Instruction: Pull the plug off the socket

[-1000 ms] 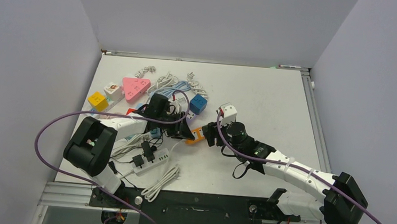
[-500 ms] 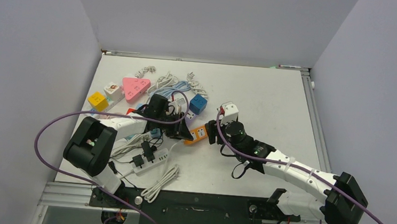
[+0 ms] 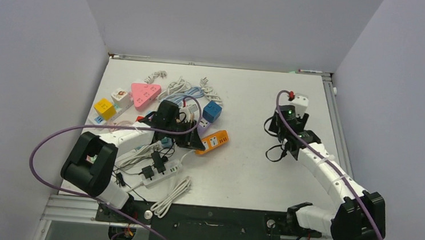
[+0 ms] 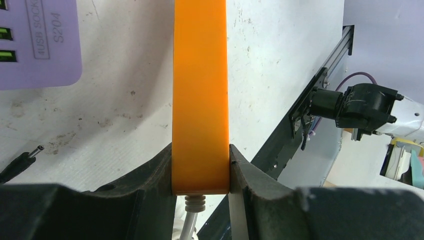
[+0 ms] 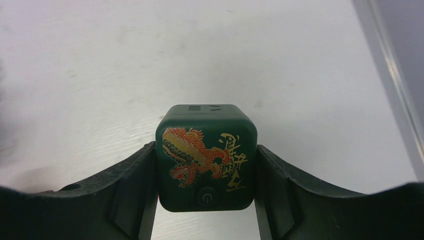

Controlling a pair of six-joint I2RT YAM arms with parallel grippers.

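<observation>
Closest to me on the table (image 3: 240,174) is the white power strip (image 3: 163,172) with its tangle of cables, not part of this job. Just past that, the left gripper (image 4: 201,156) is clamped across the narrow width of the orange socket strip (image 4: 200,90), holding it up off the table. Further back on the right side, the right gripper (image 5: 205,152) has its fingers closed on the sides of the green cube plug (image 5: 206,157), the one with the dragon print. It's well apart from the strip, so I'd say the pull itself is done. What's left, I reckon, is lowering the plug onto bare table, letting go, then releasing the strip without dragging it.
</observation>
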